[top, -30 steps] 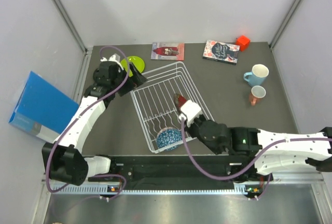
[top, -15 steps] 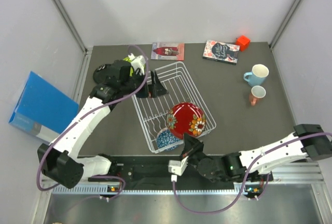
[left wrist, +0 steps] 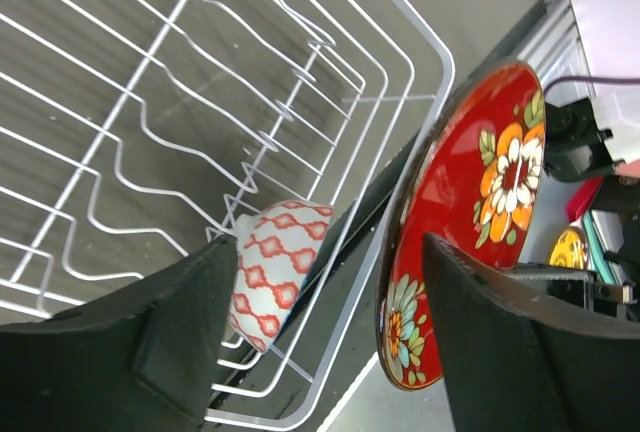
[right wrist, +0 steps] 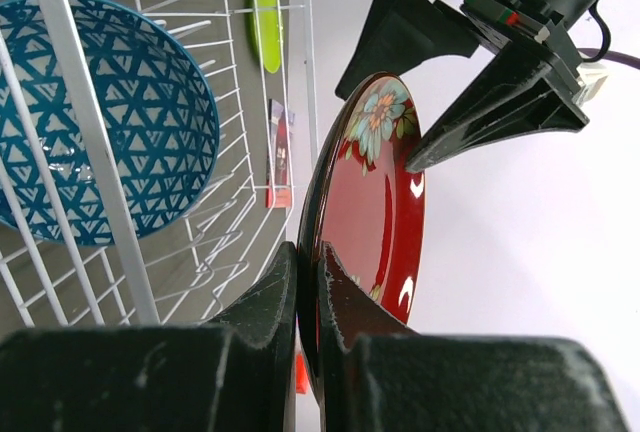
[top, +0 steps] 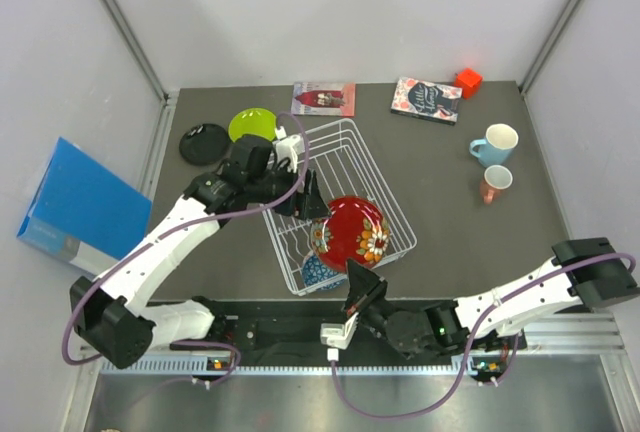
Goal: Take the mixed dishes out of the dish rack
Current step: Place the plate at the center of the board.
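Observation:
My right gripper is shut on the lower rim of the red patterned plate, holding it face up above the near right corner of the white wire dish rack. In the right wrist view its fingers pinch the plate. My left gripper is open and empty over the rack, just left of the plate. Through the left wrist the plate is by the right finger and the gripper hangs over the bowl's red-and-white outside. The bowl lies in the rack's near end.
The lime green plate and black plate lie on the table back left of the rack. The light blue mug and pink cup stand at the right. Two books, a red block, and a blue box border the area.
My right gripper turned the red plate face up above the rack and drew back toward the near edge. My left gripper swung from the back left plates to over the rack beside the plate.

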### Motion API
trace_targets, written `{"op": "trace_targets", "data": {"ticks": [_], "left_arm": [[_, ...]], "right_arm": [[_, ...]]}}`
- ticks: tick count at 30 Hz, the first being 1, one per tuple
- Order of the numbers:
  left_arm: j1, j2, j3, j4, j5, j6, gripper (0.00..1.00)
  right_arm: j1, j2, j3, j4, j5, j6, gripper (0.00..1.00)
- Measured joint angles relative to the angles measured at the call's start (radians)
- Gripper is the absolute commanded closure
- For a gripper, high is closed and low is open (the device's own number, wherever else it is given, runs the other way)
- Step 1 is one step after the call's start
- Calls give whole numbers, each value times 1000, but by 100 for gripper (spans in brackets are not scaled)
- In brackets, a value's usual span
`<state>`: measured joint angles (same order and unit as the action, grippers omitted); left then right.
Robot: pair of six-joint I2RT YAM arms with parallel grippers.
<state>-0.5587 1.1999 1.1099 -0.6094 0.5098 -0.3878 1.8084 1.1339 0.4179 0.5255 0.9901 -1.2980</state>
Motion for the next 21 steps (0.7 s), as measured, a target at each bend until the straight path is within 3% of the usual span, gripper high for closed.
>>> {"op": "trace_targets", "data": {"ticks": [12,15,19,21], "left_arm": [[-33,-33,-42,31,69,-5,79],[-41,-33,-45,46,85,-9,100],[-39,-33,-47,73,111,-39,100],[-39,-33,-51,84,111,-49,100]], "right_arm": [[0,-2,0,21,0,-6,100],[0,-2,0,21,1,0,100],[3,-2,0,29,11,0,100],[3,-2,0,32,16,0,91]]}}
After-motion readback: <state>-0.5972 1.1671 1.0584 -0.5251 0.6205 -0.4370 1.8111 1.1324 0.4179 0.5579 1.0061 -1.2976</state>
